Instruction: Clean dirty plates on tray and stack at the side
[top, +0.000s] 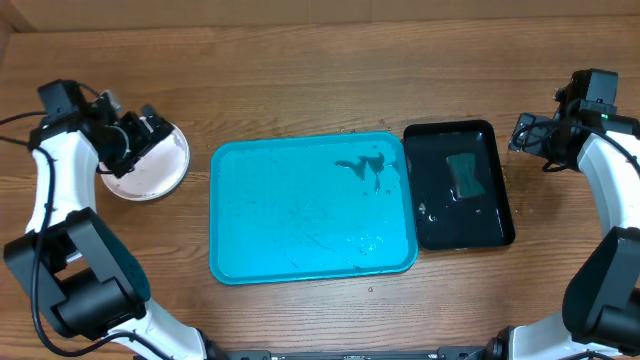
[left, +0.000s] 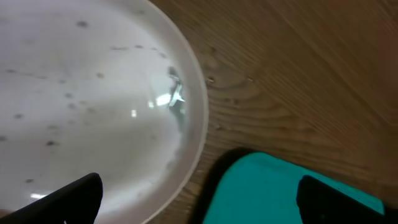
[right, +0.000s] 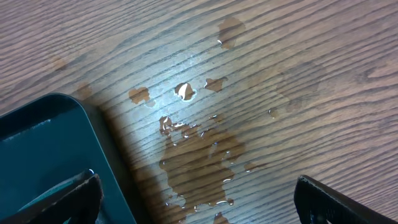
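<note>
While the white plate (top: 158, 172) lies beside the turquoise tray (top: 290, 215), the left tool (top: 148, 130) hangs released above it; the right tool (right: 199, 198) gapes over wet tabletop (right: 292, 68).

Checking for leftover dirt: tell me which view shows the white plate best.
Left wrist: the white plate fills about the left half of the frame, dark specks visible. Overhead shows it small, partly under the left gripper. Right wrist misses it.

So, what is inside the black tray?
In the black tray a green pad lies flat, in what looks like shallow liquid. Nothing else shows inside. What is under the pad is covered.
</note>
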